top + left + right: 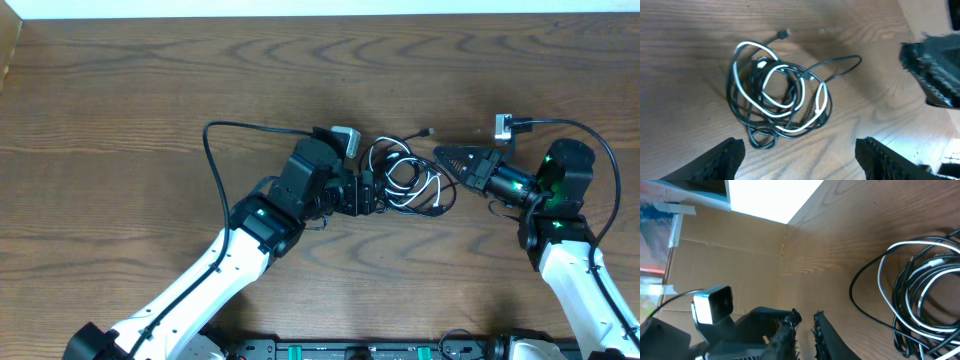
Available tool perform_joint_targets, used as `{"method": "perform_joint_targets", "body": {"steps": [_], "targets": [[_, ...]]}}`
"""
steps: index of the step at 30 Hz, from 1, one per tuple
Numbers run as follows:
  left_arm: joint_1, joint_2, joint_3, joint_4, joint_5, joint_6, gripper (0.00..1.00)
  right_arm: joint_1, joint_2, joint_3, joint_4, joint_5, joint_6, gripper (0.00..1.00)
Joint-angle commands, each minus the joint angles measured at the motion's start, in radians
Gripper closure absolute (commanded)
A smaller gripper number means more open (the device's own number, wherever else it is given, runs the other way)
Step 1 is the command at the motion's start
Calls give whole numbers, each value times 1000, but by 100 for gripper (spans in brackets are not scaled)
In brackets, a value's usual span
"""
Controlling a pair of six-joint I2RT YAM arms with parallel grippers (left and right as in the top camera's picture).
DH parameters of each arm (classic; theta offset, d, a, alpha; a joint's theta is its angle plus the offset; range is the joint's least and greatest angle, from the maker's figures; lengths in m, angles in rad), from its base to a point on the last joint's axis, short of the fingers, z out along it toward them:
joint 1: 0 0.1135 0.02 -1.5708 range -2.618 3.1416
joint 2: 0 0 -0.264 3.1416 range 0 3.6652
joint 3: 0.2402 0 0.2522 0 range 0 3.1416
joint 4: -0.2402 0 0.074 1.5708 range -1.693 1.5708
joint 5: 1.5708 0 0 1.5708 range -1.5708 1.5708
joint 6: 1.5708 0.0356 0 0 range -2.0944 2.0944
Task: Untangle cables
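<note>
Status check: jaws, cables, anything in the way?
Left gripper open, empty, at the cables. Right gripper shut, empty, beside them. Cables tangled, flat on table. No obstruction seen.

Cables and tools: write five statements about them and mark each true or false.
1. The white cord is looped into the cables. True.
2. The left tool is shut on the cables. False: its fingers stand wide apart, and the bundle lies free ahead of them.
3. A plug sticks out of the bundle. True.
4. The right tool holds a cord. False: its fingers are close together with nothing between them, beside the bundle.
5. The cables lie on a wooden table. True.
</note>
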State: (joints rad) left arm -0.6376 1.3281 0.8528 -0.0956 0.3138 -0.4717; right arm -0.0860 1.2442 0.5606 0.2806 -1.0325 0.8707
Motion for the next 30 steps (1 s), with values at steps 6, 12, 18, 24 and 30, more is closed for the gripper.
{"method": "perform_joint_targets", "body": {"steps": [6,12,18,24,30], "targets": [[3,155,6,66,-124,4,23,-4,-10,10,-7,129,-133,71],[3,321,6,204,-124,3,23,-4,-10,10,-43,195,-163,57],[3,452,6,336,-124,-58,23,-4,-10,10,-88,197,-223,52],[-13,547,6,449,-124,-92,25,-4,-10,10,-117,196,-225,50],[-55,631,6,535,-166,-127,52,-4,-10,10,-164,205,-232,49]]}}
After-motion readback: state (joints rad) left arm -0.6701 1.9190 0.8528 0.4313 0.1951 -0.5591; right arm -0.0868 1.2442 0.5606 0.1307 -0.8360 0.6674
